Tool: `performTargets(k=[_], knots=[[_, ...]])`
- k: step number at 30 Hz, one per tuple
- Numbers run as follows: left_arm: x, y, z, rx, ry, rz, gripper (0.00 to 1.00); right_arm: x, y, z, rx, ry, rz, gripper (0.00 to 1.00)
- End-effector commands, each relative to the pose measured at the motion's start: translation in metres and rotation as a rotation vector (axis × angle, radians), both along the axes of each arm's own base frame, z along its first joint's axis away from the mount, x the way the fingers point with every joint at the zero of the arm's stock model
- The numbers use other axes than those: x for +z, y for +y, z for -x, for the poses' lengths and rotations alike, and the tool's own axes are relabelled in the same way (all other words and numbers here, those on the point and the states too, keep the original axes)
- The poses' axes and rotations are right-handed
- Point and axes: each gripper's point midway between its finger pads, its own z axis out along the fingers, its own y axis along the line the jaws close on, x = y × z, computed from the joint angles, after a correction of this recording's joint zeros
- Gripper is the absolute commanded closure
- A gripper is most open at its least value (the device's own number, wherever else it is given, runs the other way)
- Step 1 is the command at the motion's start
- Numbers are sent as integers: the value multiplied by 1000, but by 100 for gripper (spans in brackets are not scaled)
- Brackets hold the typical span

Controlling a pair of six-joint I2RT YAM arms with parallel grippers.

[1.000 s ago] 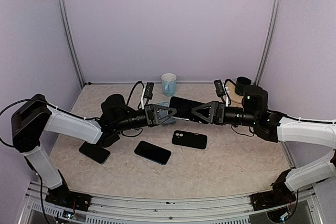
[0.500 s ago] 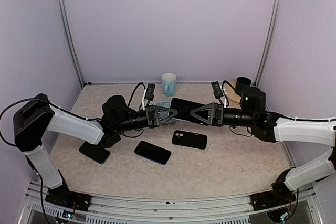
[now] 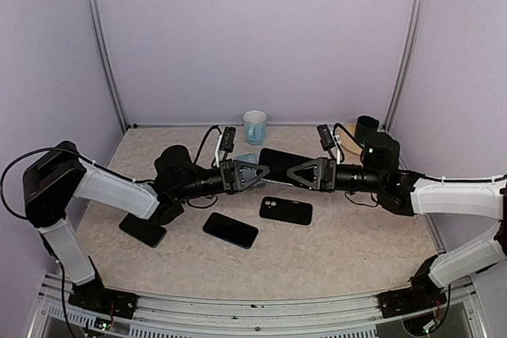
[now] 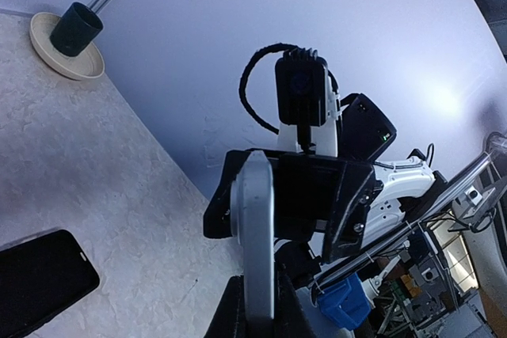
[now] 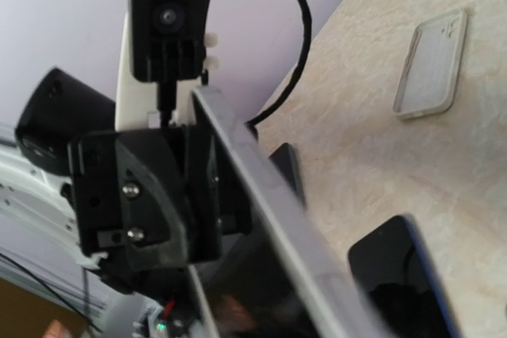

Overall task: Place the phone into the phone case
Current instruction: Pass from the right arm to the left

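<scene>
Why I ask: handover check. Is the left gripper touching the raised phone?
Touching: left wrist view shows the phone clamped edge-on between the fingers of the left gripper.

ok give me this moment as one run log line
phone: in air between the arms | left gripper: shut on phone | right gripper: at phone's other end, grip unclear | black case: flat on table

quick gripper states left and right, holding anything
Left gripper: closed, holding the phone by one end.
Right gripper: at the phone's other end; cannot tell if it grips.
</scene>
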Motion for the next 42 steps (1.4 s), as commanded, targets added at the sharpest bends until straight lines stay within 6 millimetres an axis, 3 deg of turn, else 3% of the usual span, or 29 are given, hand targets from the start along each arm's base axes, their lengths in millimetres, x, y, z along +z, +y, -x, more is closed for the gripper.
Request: performTargets(k=[1,3,12,20,21,33,42], knots=[[18,-1,0,5,-49,57,100,6,3,9,39,-39,-22,48],[18,-1,-1,8,-45,56,100,7,2,10,38,-45,-22,56],[14,4,-4,16,-39,49,100,21,-4,19,55,-108,-44,72],[12,4,-5,12,-34,47,91,35,-5,31,100,-148,-93,100],[12,4,-5,12,-34,48,89,34,-4,31,106,-144,-94,100],[4,18,-13,52,-24,17,39,29,-8,25,62,-133,-48,100],[-14,37,-32,179,-40,-101,12,4,-13,11,11,-41,35,100]])
